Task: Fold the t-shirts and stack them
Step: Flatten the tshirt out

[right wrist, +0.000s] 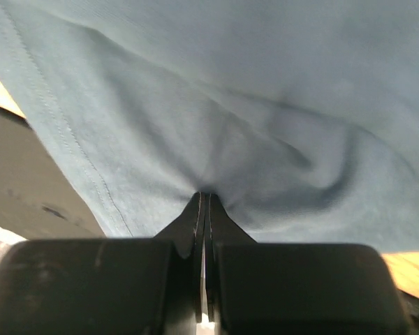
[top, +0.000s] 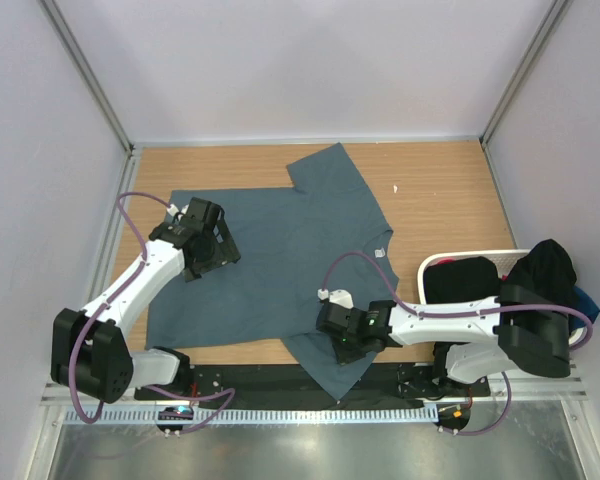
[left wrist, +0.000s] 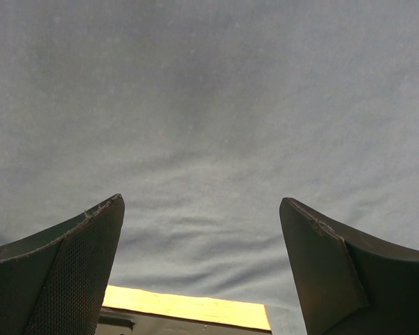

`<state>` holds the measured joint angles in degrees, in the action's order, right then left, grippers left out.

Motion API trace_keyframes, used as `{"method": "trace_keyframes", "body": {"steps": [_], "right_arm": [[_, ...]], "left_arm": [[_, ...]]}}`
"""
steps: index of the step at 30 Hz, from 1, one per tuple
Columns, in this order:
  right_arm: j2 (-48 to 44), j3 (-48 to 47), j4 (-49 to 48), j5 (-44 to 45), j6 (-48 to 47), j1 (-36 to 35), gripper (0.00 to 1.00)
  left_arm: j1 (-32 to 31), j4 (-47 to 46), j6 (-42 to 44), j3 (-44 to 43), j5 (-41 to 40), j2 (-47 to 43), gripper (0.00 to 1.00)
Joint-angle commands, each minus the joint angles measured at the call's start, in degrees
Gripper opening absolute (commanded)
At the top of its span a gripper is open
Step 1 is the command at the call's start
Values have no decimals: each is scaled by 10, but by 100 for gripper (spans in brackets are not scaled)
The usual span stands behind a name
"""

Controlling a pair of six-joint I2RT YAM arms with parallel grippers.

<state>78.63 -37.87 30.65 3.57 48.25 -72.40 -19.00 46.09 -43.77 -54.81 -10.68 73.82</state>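
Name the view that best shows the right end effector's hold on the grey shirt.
Right wrist: the right end effector is shut on bunched shirt. Top external shows only its position; left wrist shows none.

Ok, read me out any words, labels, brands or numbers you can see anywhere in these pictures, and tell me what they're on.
No text is readable in any view.
The pale neck label on the blue-grey t-shirt is too small to read.
Both wrist views show only plain cloth, with no print or numbers.
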Motion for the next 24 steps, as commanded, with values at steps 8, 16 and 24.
{"method": "trace_keyframes", "body": {"steps": [8, 16, 24], "right_arm": [[-103, 23, 207, -53, 2, -12, 1], [-43, -209, 233, 49, -35, -12, 19], [92, -247, 100, 73, -64, -11, 23]], "left_arm": [[-2, -21, -25, 2, -37, 13, 94], [-2, -35, -14, -12, -26, 31, 94], [-2, -23, 5, -31, -35, 26, 94]]}}
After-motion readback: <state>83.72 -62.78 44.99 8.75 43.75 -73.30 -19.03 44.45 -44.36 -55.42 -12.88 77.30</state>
